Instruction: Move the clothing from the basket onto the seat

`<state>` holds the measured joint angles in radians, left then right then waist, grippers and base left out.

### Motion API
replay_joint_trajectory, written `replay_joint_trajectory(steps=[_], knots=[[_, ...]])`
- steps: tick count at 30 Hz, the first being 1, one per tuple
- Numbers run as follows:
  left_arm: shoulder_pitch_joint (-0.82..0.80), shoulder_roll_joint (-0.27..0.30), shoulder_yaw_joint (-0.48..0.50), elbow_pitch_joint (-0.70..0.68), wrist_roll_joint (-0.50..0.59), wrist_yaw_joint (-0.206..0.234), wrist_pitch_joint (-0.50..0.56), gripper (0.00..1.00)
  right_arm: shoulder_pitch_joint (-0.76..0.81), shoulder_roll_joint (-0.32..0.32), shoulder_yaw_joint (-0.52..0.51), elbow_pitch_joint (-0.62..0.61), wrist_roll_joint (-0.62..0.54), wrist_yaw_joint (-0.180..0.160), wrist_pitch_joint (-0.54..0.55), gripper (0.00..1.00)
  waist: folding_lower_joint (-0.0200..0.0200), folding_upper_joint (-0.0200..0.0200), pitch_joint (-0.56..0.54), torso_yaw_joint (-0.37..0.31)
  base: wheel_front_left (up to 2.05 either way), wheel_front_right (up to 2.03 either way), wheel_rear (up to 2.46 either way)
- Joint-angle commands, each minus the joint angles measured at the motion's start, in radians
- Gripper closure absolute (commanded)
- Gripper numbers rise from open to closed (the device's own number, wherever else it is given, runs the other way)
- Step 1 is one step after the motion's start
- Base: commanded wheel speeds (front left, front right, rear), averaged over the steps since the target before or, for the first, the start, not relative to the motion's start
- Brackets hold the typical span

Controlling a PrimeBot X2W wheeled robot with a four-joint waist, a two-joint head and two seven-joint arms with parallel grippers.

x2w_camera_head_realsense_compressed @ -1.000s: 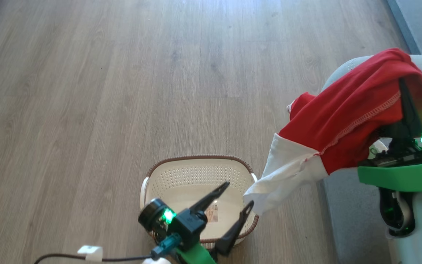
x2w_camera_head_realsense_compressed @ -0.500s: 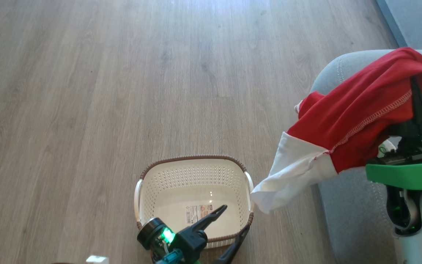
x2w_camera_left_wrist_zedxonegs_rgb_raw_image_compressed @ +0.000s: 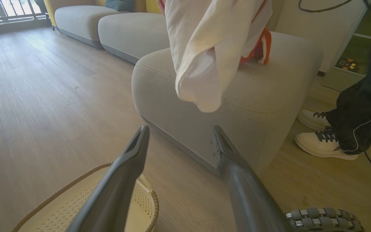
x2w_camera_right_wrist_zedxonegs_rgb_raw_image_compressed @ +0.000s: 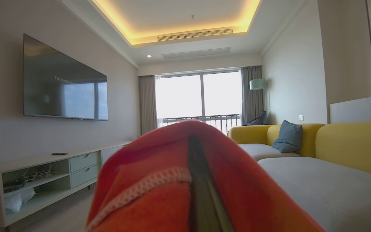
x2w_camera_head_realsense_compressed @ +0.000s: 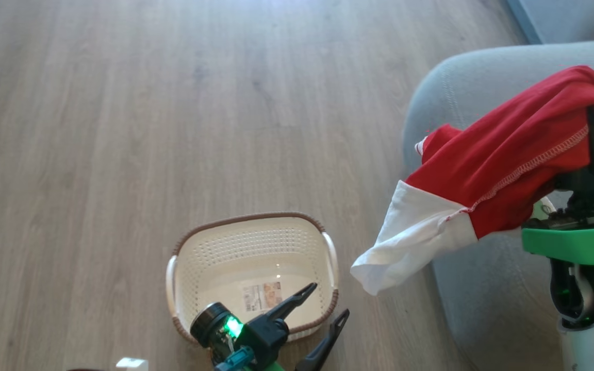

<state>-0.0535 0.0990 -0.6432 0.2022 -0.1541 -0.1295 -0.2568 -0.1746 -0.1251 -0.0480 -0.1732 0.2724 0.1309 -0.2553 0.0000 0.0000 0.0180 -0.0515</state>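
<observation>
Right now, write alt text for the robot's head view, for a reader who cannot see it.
A red and white garment hangs from the robot's right hand above the edge of the grey seat. On the wooden floor beside it sits the empty basket, with the open left hand over its near rim.

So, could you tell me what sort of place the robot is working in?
Most likely a home living room: a wall-mounted TV over a low cabinet, a yellow-backed sofa, and a laundry basket on wood flooring.
</observation>
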Motion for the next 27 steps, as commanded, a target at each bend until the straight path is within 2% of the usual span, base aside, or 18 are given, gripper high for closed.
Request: replay_joint_trajectory(steps=[1, 6, 19, 27], knots=[[-0.032, -0.007, 0.036, -0.036, -0.001, -0.001, -0.005, 0.00, -0.043, -0.013, 0.012, -0.036, -0.009, 0.000, -0.006, 1.00, 0.0000, 0.0000, 0.017, -0.045, 0.00, 0.00, 0.00], [-0.040, -0.009, 0.036, -0.040, 0.001, -0.001, -0.005, 0.00, -0.045, -0.013, -0.009, -0.042, -0.012, 0.000, -0.006, 1.00, 0.0000, 0.0000, 0.036, -0.109, 0.00, 0.00, 0.00], [-0.062, -0.018, 0.014, -0.048, 0.000, -0.001, -0.005, 0.00, -0.044, -0.009, -0.080, -0.060, -0.029, 0.000, -0.006, 1.00, 0.0000, 0.0000, 0.056, -0.349, 0.00, 0.00, 0.00], [-0.064, -0.032, 0.016, -0.050, -0.002, -0.001, -0.005, 0.00, -0.035, -0.017, -0.110, -0.059, -0.030, 0.000, -0.006, 1.00, 0.0000, 0.0000, 0.039, -0.431, 0.00, 0.00, 0.00]])
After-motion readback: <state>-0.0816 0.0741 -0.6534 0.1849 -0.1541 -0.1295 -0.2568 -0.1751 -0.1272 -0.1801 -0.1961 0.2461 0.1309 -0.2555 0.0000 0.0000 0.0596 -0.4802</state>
